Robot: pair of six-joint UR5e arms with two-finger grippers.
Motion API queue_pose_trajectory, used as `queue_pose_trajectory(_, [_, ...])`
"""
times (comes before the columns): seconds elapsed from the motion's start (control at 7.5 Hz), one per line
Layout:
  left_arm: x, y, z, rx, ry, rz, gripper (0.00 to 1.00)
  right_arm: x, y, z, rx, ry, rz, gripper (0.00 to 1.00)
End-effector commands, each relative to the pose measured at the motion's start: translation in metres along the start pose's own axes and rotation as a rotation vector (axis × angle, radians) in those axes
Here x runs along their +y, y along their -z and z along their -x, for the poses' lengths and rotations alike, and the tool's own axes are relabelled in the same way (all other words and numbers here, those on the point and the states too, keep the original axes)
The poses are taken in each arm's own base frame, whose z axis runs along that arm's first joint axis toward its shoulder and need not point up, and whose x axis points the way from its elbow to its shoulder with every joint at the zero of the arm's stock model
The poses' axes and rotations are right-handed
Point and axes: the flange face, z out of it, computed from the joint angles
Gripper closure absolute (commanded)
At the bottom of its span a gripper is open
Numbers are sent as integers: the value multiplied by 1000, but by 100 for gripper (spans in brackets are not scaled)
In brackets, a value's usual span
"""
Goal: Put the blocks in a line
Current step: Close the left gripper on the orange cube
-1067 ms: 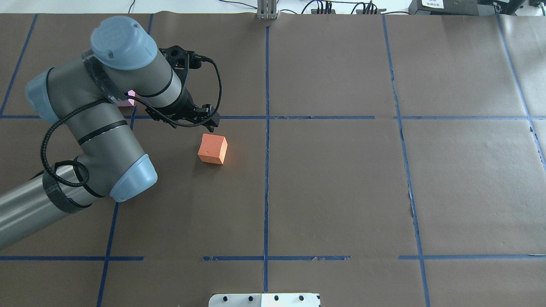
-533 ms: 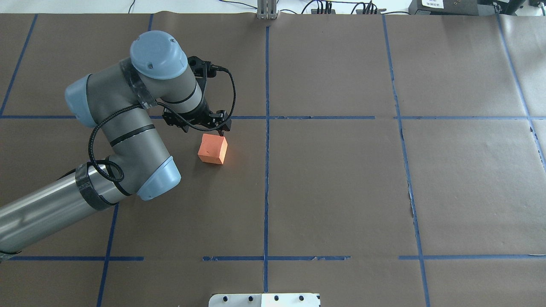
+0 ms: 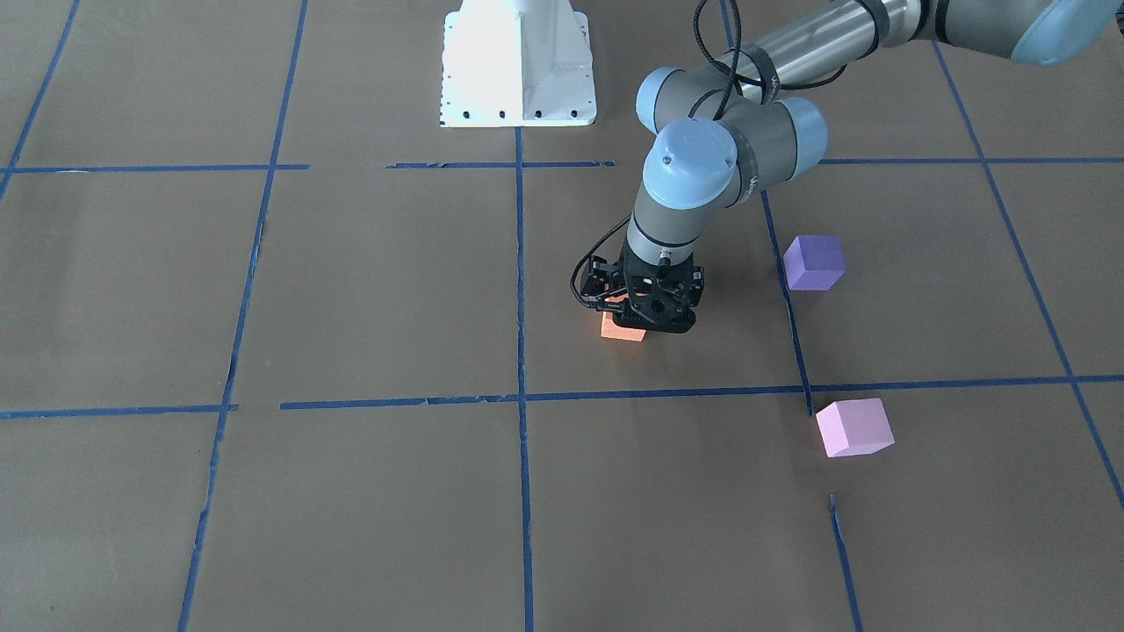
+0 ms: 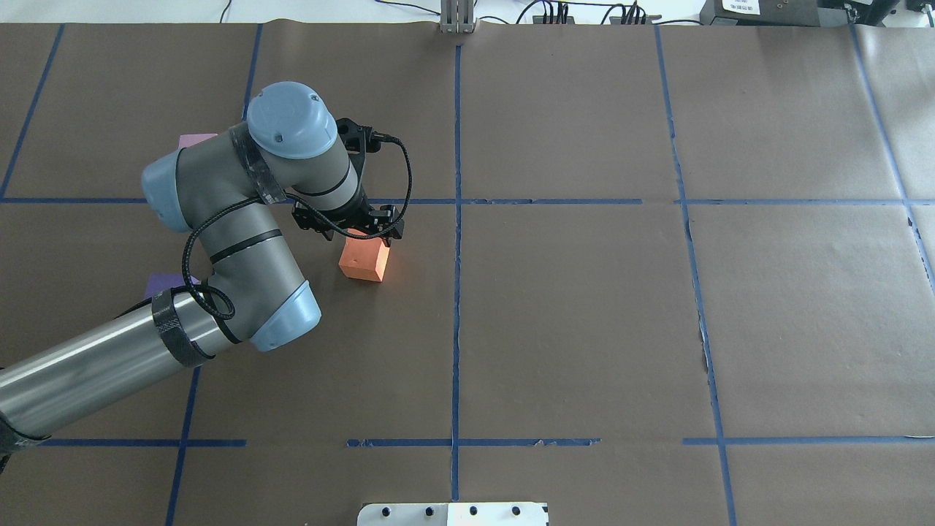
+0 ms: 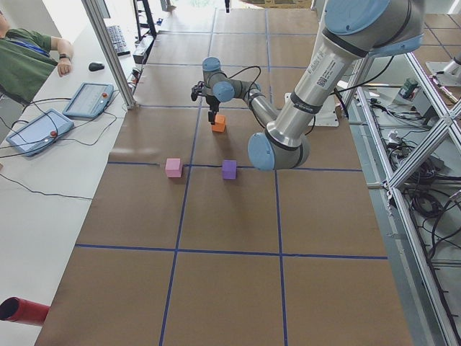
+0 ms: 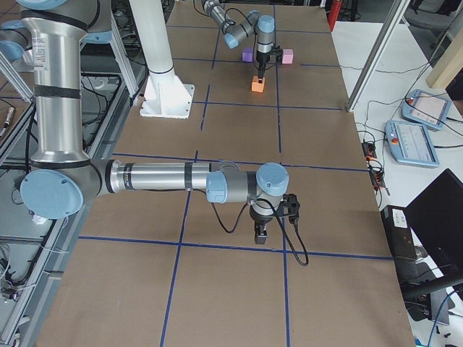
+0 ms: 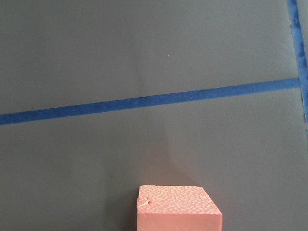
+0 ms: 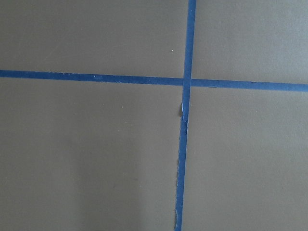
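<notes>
The orange block [image 4: 363, 261] lies on the brown table left of centre; it also shows in the front view [image 3: 620, 331] and at the bottom of the left wrist view [image 7: 178, 209]. My left gripper [image 4: 363, 232] hangs just above the block's far edge with its jaws spread, open and empty [image 3: 645, 318]. The purple block [image 3: 814, 262] and the pink block [image 3: 853, 427] lie apart further to my left; overhead, my arm mostly hides both. My right gripper [image 6: 262, 233] points down at bare table far to the right, and I cannot tell whether it is open or shut.
Blue tape lines [image 4: 456, 219] divide the brown paper into squares. The white robot base [image 3: 516, 66] stands at the near table edge. An operator [image 5: 29, 54] and tablets sit beyond the table's far edge.
My left arm has lowered, bringing the gripper down to just over the orange block's far edge. The blocks have not moved.
</notes>
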Motion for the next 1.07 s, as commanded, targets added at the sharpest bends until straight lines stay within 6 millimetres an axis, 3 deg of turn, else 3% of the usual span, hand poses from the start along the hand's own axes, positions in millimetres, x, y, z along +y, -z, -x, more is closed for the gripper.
queue_pose_trajectory(0.0, [7,-6,-7,4,-8,11,0,0,0,0,-1,-1,0,0])
queue_pose_trajectory(0.67, [19,-40,-9,-22,-22,-21,0,0,0,0,-1,0,1,0])
queue_pose_trajectory(0.8, [19,-39,-9,-21,-19,-22,11,0,0,0,0,-1,0,0])
queue_pose_trajectory(0.93, [19,-38,-8,-21,-17,-23,44,-1,1,0,0,0,-1,0])
